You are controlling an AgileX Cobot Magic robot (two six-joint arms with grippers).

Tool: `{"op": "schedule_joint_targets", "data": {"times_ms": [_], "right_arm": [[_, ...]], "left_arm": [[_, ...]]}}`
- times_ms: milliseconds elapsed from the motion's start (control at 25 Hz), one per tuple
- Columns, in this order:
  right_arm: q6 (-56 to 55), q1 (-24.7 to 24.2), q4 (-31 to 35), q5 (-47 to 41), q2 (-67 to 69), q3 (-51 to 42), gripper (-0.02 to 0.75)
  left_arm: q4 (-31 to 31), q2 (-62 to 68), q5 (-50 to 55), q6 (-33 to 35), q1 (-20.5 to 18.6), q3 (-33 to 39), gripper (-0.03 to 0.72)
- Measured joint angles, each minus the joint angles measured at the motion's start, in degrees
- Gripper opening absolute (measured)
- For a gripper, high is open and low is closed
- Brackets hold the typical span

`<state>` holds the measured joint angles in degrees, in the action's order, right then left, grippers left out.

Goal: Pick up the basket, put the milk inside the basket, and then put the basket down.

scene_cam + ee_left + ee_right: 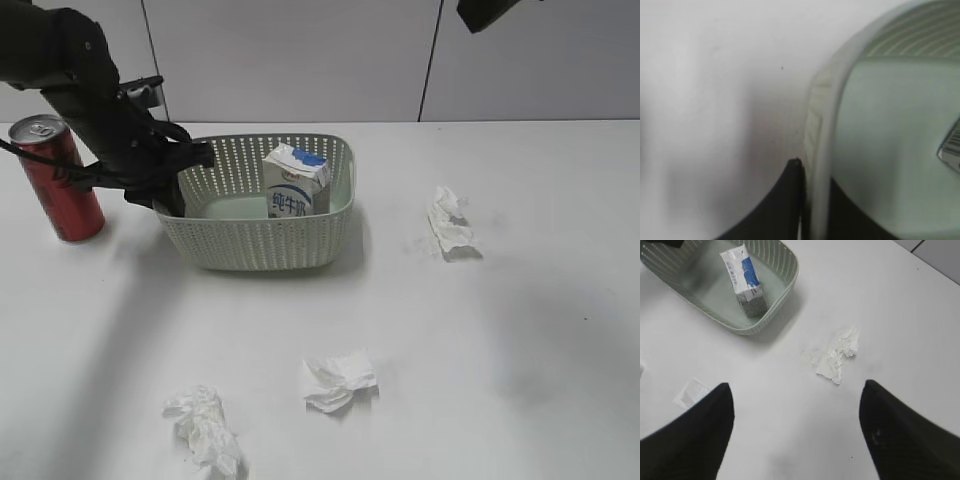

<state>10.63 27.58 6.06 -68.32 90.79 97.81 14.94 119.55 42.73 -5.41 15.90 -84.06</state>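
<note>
A pale green perforated basket [258, 245] stands on the white table. A white and blue milk carton [296, 182] stands upright inside it, toward the right. It also shows in the right wrist view [746, 281] within the basket [782, 295]. My left gripper [172, 196] is shut on the basket's left wall; in the left wrist view its black fingers [816, 200] pinch the rim [820, 125] from both sides. My right gripper [796, 390] is open and empty, high above the table to the right of the basket. In the exterior view only a dark bit of that arm shows at the top.
A red drink can [58, 180] stands just left of my left arm. Crumpled tissues lie at the right [447, 226], front middle [340, 381] and front left [205, 430]. The right tissue also shows in the right wrist view [839, 354].
</note>
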Motion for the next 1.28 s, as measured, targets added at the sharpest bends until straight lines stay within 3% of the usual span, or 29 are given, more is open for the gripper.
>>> {"op": "schedule_joint_targets", "data": {"times_ms": [120, 360, 440, 640, 880, 1280], "right_arm": [[-0.12, 0.0, 0.0, 0.05, 0.0, -0.06, 0.593], [-0.18, 0.0, 0.0, 0.05, 0.0, -0.06, 0.594], [-0.18, 0.0, 0.0, 0.05, 0.0, -0.06, 0.594], [-0.26, 0.0, 0.7, -0.01, -0.13, -0.12, 0.593], [-1.15, 0.0, 1.34, 0.05, -4.03, -5.09, 0.593], [-2.88, 0.0, 0.61, 1.78, -23.59, -32.83, 0.594]], "left_arm": [[0.97, 0.0, -0.05, -0.05, 0.0, 0.0, 0.108], [1.6, -1.39, 2.56, -0.1, 0.0, 0.0, 0.495], [1.66, -3.69, 2.89, -0.1, 0.0, 0.0, 0.557], [2.77, -12.79, 7.32, -0.1, 0.07, 0.0, 0.59], [-0.02, -23.84, 16.58, -0.1, 1.94, 0.0, 0.59], [-7.83, -43.31, 26.6, -0.1, 5.27, 0.39, 0.59]]}}
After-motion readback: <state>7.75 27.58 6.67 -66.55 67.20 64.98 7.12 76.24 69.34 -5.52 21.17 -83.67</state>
